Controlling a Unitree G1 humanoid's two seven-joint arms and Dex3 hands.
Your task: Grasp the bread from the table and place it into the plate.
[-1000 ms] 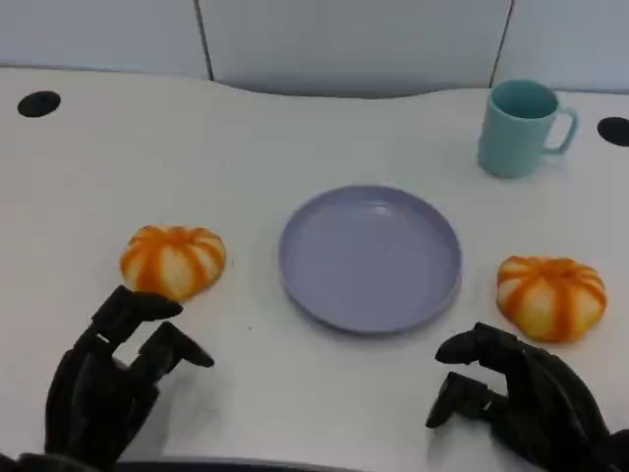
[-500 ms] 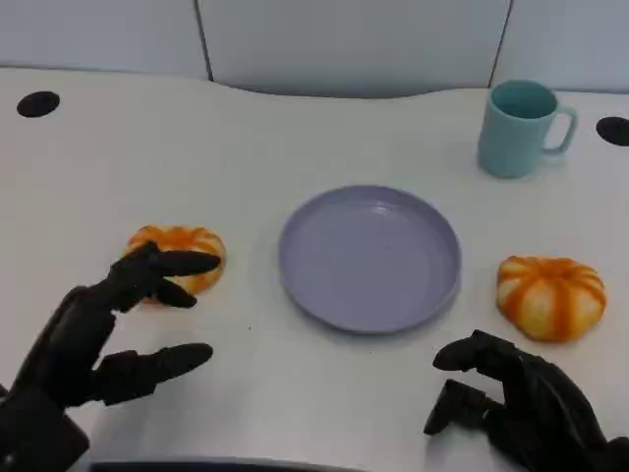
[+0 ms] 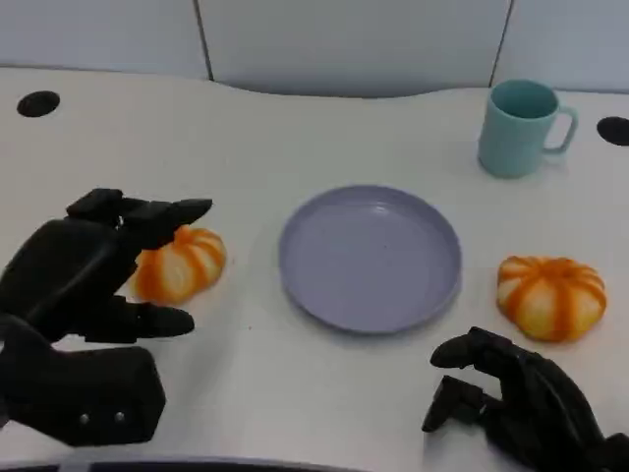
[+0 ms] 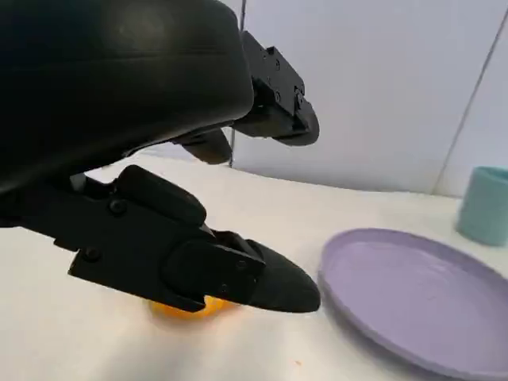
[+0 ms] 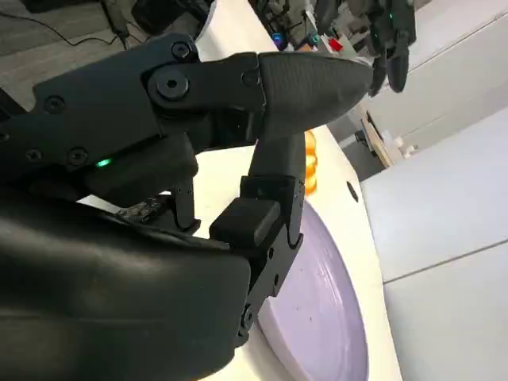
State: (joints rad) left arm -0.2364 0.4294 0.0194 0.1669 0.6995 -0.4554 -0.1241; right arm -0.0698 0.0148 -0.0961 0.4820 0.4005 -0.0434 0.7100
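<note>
Closing the fingers slowly and softly looks like the best way to do this step, because the bread (image 3: 182,262) on the left looks puffy and could squash. The left hand (image 3: 84,270) is over that bread with its fingers spread apart and nothing in them, some fingers above the bun and one low on its near side. It should come down so the fingers go round both sides of the bun, then squeeze just enough to lift it. The plate (image 3: 371,258) sits in the middle of the table (image 3: 295,138), a little to the right of the bread and not touching it, so the trip is short. The bread is round and domed, orange with pale stripes, like a small pumpkin. The plate is flat, smooth and light purple, with a low raised rim. A second bun (image 3: 550,295) of the same kind lies on the right side of the plate. The right hand (image 3: 516,403) rests near the front edge on the right, fingers curled in and holding nothing. A blue-green mug (image 3: 521,128) with a handle stands far off on the right.
</note>
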